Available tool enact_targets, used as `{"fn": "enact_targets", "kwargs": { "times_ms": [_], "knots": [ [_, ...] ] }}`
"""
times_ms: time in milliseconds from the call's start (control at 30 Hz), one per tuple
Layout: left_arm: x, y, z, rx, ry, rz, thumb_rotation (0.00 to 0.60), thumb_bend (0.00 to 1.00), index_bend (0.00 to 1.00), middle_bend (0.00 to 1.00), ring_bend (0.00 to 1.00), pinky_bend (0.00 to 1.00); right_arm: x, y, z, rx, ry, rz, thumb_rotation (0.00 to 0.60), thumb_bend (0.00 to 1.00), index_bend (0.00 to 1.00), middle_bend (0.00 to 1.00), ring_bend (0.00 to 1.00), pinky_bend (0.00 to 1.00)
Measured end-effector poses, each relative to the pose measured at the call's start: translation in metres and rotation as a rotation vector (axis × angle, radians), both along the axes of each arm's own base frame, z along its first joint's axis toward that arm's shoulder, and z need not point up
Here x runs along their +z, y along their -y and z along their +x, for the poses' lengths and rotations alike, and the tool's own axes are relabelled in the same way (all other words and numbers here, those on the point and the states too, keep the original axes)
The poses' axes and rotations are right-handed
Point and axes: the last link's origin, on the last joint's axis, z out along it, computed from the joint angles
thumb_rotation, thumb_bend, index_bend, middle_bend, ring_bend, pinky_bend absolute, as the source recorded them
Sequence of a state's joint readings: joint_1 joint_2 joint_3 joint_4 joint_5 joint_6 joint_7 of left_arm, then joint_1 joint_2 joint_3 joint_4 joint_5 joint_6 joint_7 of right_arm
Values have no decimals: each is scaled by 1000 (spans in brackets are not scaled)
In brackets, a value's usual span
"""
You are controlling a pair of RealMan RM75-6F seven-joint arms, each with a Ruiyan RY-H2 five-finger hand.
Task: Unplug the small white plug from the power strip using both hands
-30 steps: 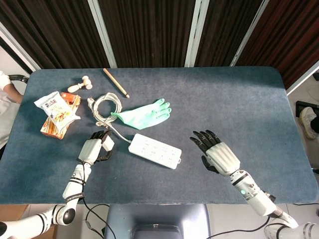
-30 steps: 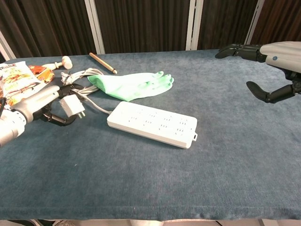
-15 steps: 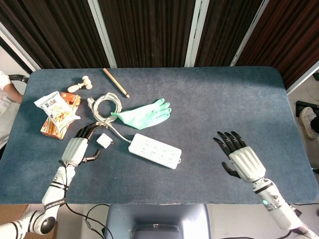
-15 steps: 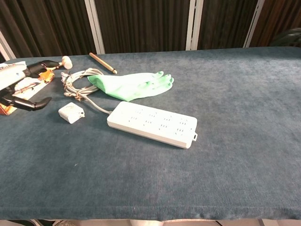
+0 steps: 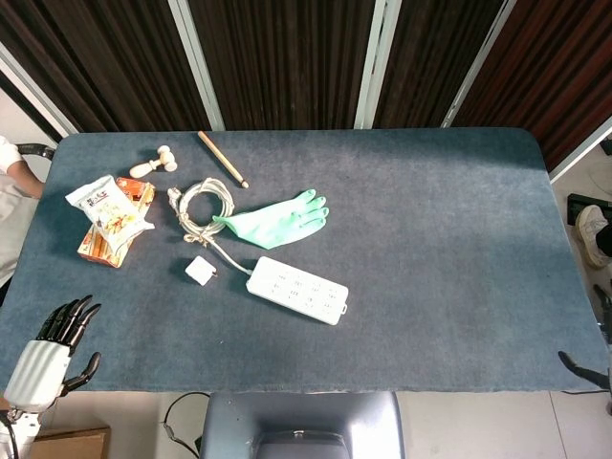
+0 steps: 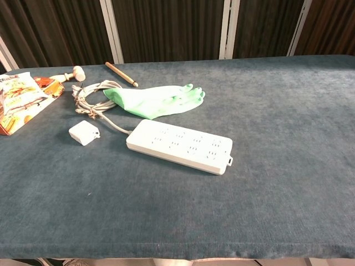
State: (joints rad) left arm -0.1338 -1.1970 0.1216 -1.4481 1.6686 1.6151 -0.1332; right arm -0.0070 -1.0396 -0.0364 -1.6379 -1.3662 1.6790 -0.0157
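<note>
The small white plug [image 5: 200,270] [image 6: 83,133] lies loose on the blue table [image 5: 430,220], just left of the white power strip [image 5: 296,289] [image 6: 180,146], and nothing grips it. The strip's cable runs back to a coil [image 5: 203,206] [image 6: 91,94]. My left hand [image 5: 43,349] hangs off the table's near left corner with its fingers spread, holding nothing. Of my right hand [image 5: 585,366] only dark fingertips show at the right frame edge, apart and holding nothing. Neither hand appears in the chest view.
A green glove [image 5: 277,218] [image 6: 158,100] lies behind the strip. Snack packets [image 5: 110,215] [image 6: 19,100] sit at the left edge. A wooden stick [image 5: 222,158] [image 6: 121,73] and a small wooden mallet [image 5: 155,163] [image 6: 69,75] lie at the back left.
My left hand let go of the plug, which now lies on the table, and drew back off the near left corner. My right hand withdrew to the right frame edge.
</note>
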Motion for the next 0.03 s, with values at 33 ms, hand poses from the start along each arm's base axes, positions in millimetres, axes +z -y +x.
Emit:
{"fn": "enact_targets", "kwargs": {
  "times_ms": [33],
  "knots": [
    [1,0,-1,2,6,-1,599,430,0,0,0,107,0,-2,-3,-7,0,-2,600,220,0,33,0,0]
  ]
}}
